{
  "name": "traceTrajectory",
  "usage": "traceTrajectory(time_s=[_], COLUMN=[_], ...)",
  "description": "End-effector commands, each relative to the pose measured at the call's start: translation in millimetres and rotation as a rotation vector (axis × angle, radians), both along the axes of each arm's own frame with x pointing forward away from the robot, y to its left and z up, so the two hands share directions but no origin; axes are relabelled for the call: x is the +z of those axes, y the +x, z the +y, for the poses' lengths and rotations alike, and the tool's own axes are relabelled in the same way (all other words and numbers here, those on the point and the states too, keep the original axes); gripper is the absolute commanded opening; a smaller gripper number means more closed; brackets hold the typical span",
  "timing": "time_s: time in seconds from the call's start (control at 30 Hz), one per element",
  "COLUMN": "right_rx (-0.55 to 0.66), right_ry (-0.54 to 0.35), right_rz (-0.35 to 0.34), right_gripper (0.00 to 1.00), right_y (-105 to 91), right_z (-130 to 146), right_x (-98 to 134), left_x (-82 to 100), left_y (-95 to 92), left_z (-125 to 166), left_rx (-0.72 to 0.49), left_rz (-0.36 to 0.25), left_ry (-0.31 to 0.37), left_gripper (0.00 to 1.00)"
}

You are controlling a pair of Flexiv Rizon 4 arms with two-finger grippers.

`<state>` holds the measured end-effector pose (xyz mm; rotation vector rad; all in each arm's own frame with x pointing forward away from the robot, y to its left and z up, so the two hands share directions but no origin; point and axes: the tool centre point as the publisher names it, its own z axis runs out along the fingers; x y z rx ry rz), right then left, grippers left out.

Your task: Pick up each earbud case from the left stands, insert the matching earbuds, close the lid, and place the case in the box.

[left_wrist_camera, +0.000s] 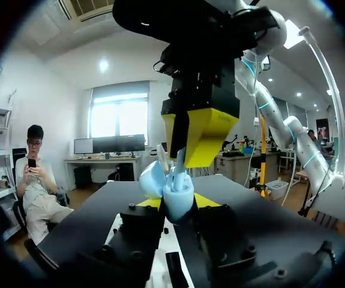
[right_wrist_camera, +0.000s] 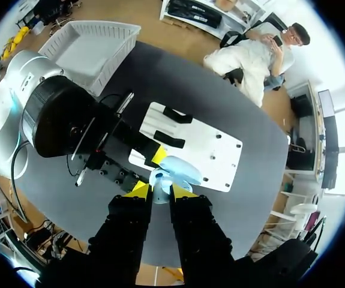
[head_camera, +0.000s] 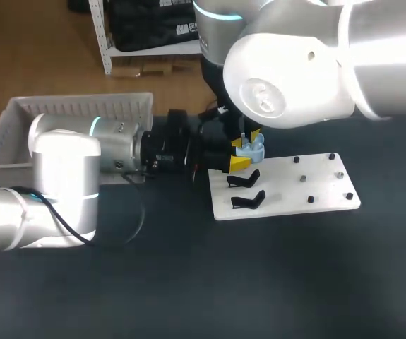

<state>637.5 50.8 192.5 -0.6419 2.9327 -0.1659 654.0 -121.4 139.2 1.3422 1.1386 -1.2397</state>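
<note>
My left gripper point(head_camera: 239, 162) is clamped on the open case point(left_wrist_camera: 173, 192), lid up, to steady it under my right gripper point(right_wrist_camera: 159, 191). That one is pinched narrow on what looks like an earbud point(left_wrist_camera: 178, 161). The stand board point(head_camera: 315, 187) lies just beneath both. There is open room toward the box point(head_camera: 82, 106), behind my left wrist.

A dark counter point(head_camera: 203, 282) fills the lower part of the frame. A white board point(head_camera: 315, 185) lies flat on it, right of centre, with small dark pegs point(head_camera: 311, 200) dotted over its right half.
</note>
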Motion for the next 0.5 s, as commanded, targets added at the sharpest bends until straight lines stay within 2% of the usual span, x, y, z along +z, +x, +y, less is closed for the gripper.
traceTrajectory(time_s=[0.03,0.5], right_rx=[-0.001,-0.002], right_ry=[0.001,0.004], right_rz=[-0.001,-0.002], right_gripper=[0.0,0.0], right_y=[0.7,5.5], right_z=[-0.5,-1.2], right_x=[-1.1,-2.9], left_x=[-0.6,-0.6], left_y=[-0.8,-0.8], left_z=[-0.1,-0.1], left_rx=[0.004,0.004], left_rz=[-0.003,-0.003], left_ry=[-0.004,-0.004], left_gripper=[0.0,0.0])
